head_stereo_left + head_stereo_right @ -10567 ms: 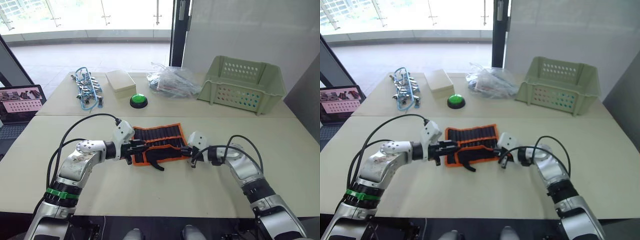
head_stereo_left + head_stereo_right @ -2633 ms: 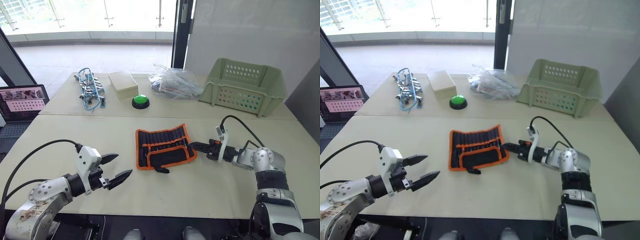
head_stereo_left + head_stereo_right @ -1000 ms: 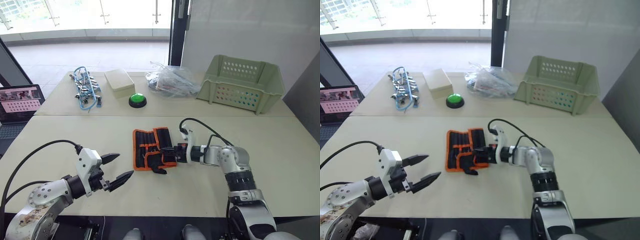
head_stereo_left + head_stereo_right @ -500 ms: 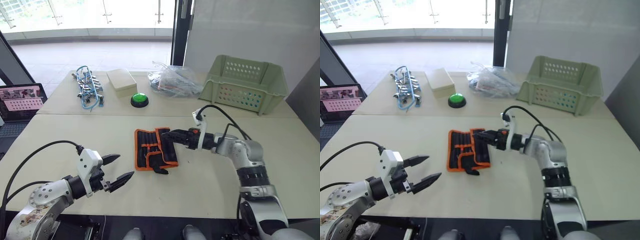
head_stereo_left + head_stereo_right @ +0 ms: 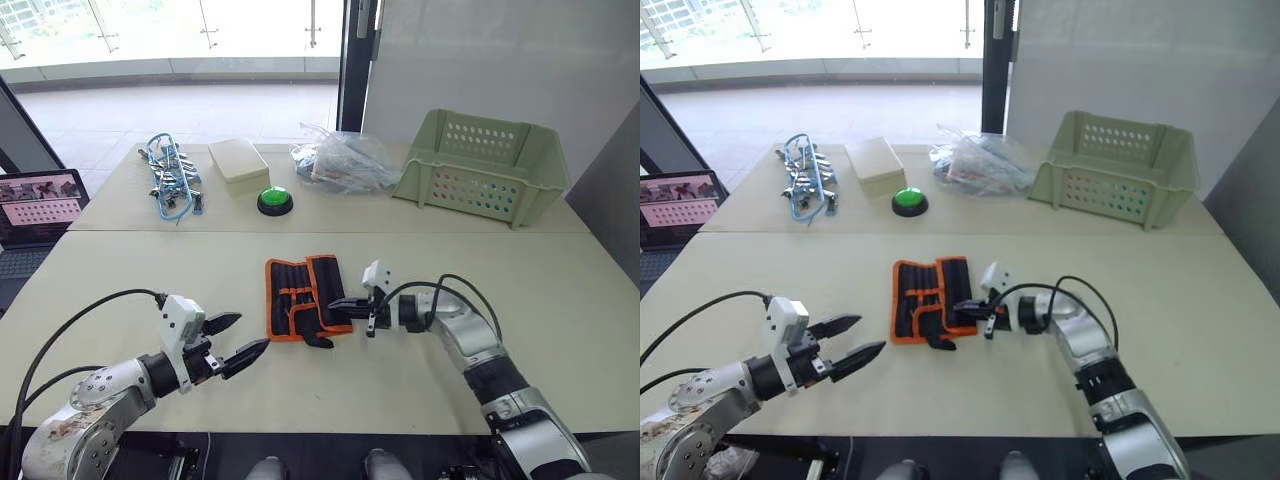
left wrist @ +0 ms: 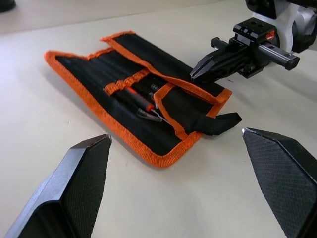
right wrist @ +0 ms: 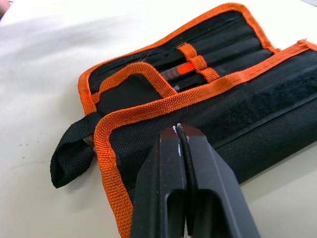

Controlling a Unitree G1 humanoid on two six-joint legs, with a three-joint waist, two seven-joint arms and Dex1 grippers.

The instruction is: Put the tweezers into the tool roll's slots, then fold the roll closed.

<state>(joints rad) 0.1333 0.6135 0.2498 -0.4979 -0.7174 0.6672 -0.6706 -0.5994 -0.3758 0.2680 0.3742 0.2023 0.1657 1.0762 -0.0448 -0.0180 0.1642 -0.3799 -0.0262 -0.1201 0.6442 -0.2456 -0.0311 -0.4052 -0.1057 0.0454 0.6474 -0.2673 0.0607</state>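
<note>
The right gripper [image 5: 340,303] has its two black fingers pressed together, holding nothing, their tips at the near right edge of the tool roll [image 5: 303,294]. The roll lies half folded on the table [image 5: 560,300], its right flap laid over, tweezers [image 6: 143,101] tucked inside. The left gripper [image 5: 236,339] hovers wide open and empty, well apart.

The tool roll [image 5: 305,298] lies in the middle of the near table [image 5: 560,300]. The right gripper [image 5: 340,303] is just beside its right edge. The left gripper [image 5: 240,340] is nearer, to the left. The basket [image 5: 482,168] sits far back right.
</note>
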